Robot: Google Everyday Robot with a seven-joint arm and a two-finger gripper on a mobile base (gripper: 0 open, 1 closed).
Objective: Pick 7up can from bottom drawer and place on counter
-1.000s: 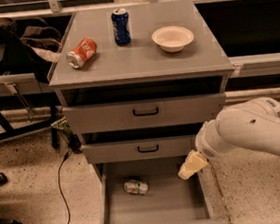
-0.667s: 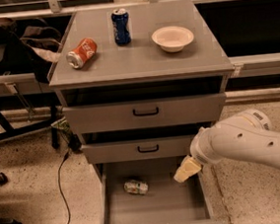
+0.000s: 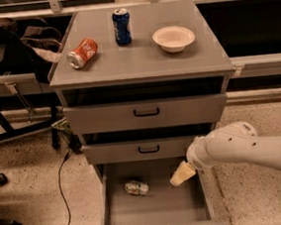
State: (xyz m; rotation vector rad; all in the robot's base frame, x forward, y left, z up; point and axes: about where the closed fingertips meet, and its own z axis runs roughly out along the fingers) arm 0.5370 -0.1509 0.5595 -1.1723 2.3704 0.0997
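gripper [image 3: 182, 173] now a little more left than before, low over the open bottom drawer [image 3: 160, 209], 7up can [image 3: 137, 187] lying unmoved inside, left of gripper, its opening impossible to tell

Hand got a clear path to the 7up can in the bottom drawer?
Probably yes: the hand hangs over the open bottom drawer, beside the 7up can; nothing lies between them.
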